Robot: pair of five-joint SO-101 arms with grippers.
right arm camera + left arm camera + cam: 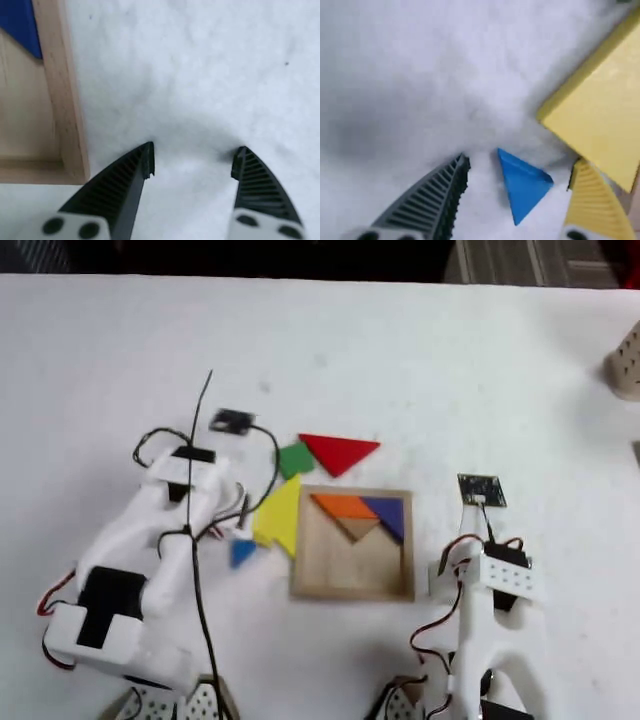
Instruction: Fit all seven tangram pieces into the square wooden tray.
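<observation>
Left gripper (520, 164): jaws released and apart, one finger on each side of the small blue triangle (522, 186). Bare table shows between the piece and the grey finger (445, 197). Contact at the yellow finger (592, 210) cannot be told. The blue triangle (243, 552) lies left of the tray (352, 594), apart from its rim.

Yellow triangle (280, 515): between the blue triangle and the tray, long edge against the tray's left rim. Its corner (600, 115) sits just beside the yellow finger.

Right gripper (194, 152): jaws released and apart, nothing between them. It is over bare table (450, 370) just outside the tray's right rim (60, 100), near a corner.

Inside the tray, far half: orange triangle (342, 505), indigo piece (388, 515) along the right wall, tan triangle (358, 528) between them. The near half is bare wood.

Beyond the tray's far rim: red triangle (338, 452) and green square (293, 458), corners close together, both apart from the rim. There is open table past them and to the tray's right.
</observation>
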